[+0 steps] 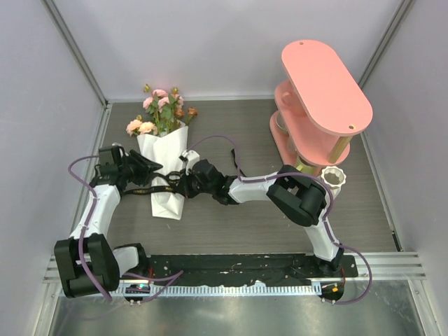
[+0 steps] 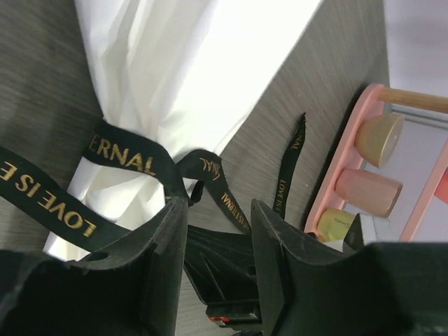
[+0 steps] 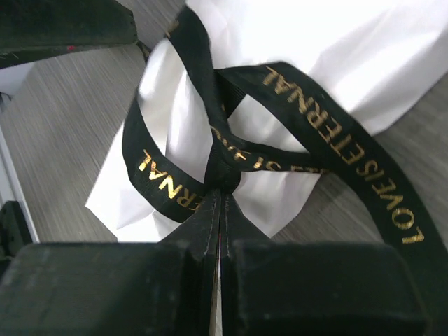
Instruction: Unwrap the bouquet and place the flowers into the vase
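White paper [image 1: 168, 199] hiding the lower stems of the bouquet [image 1: 166, 164]; black ribbon [image 3: 294, 105] partly covered by both arms. Lying flat at 9 o'clock of the tabletop [image 1: 245, 133], long axis 6 to 12, flowers [image 1: 162, 108] toward 12. Right fingers [image 3: 140, 280] pinched shut on the ribbon; left fingers [image 2: 164, 252] apart, gripping nothing.
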Tool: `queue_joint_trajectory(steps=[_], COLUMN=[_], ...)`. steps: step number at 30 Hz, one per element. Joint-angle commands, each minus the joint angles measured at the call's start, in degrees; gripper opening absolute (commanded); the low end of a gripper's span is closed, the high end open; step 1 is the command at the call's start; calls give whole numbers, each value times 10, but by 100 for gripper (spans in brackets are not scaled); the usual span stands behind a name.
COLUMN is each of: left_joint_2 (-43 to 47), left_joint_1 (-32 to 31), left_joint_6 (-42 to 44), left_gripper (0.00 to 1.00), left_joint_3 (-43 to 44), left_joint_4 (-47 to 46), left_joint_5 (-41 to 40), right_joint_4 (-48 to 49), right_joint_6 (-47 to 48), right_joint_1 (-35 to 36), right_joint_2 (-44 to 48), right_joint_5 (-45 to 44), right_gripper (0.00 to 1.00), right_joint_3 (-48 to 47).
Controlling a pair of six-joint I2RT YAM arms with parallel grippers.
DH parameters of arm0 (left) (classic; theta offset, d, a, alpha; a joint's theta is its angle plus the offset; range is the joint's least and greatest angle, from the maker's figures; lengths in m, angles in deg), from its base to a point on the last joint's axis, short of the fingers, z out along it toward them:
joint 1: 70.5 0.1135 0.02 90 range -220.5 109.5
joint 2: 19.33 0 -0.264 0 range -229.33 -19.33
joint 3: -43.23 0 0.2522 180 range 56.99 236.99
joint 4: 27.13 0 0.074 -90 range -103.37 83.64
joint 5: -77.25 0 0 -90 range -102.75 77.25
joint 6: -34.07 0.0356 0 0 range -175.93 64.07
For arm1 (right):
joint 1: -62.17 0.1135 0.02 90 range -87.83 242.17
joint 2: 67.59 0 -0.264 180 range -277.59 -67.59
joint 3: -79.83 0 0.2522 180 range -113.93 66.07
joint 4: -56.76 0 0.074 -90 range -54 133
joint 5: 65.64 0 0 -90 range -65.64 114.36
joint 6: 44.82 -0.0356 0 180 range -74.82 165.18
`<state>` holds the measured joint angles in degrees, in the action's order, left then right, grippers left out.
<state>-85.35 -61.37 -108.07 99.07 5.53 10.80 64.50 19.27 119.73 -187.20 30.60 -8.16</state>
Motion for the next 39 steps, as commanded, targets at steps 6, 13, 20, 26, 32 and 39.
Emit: queue_joint_trajectory(steps=[6,13,20,26,32,39], left_joint_2=[-33,-17,-26,-37,-39,7], left_joint_1=[-19,-35,-41,-46,-46,-57], left_joint_6=[-61,-92,-112,-108,-97,-79], left_gripper=[43,41,33,33,26,11], left_joint_3=[-18,-29,-35,-26,-21,-17], left_joint_4=[-30,7,-30,-33,-49,-54], left_joint_5=[-15,-111,-123,-138,-149,-156], right_joint_4=[142,180,195,194,193,191], right_joint_6=[-1,7,8,9,9,7], right_joint_1=[4,4,4,3,4,3], right_joint_2=[45,56,61,57,56,52], right_joint_5=[-1,11,14,26,30,28], right_gripper=[1,1,1,1,1,1], right_joint_3=[58,84,96,94,93,90])
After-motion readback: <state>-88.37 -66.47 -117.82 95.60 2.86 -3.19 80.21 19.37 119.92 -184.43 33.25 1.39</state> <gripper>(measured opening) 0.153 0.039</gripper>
